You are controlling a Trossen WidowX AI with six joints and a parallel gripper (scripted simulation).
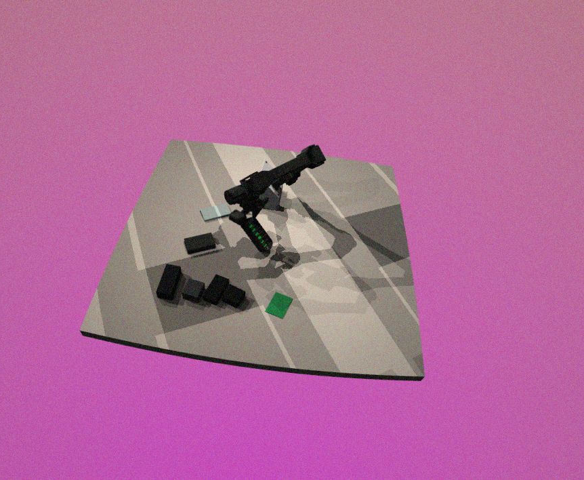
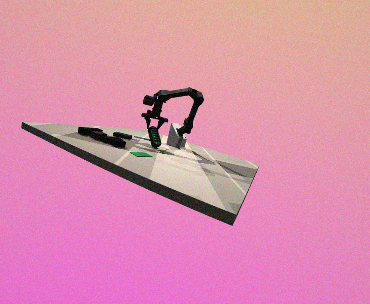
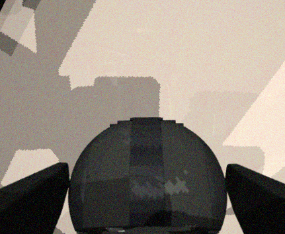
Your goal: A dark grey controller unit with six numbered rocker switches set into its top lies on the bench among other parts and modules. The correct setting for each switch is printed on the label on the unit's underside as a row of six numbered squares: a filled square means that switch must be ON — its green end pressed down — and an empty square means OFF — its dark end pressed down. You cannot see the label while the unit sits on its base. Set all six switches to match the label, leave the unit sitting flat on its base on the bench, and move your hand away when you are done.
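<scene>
The dark grey controller unit (image 1: 259,234) (image 2: 154,136) (image 3: 148,198) is held steeply tilted, almost on end, with its row of green-marked switches facing the top and exterior views. Its lower end is close to the bench (image 1: 333,325) (image 2: 178,170); I cannot tell whether it touches. My gripper (image 1: 247,219) (image 2: 153,127) (image 3: 147,173) is shut on the unit near its upper end, one finger on each side. The wrist view shows the unit's rounded dark end between the fingers. The label is not visible, and single switch positions are too small to read.
Several dark blocks, among them a long one (image 1: 169,282) and a greyer one (image 1: 194,290), stand front left. Another dark block (image 1: 199,243) (image 2: 122,135) and a pale plate (image 1: 215,212) lie farther back. A green square (image 1: 278,304) (image 2: 141,153) lies in front of the unit.
</scene>
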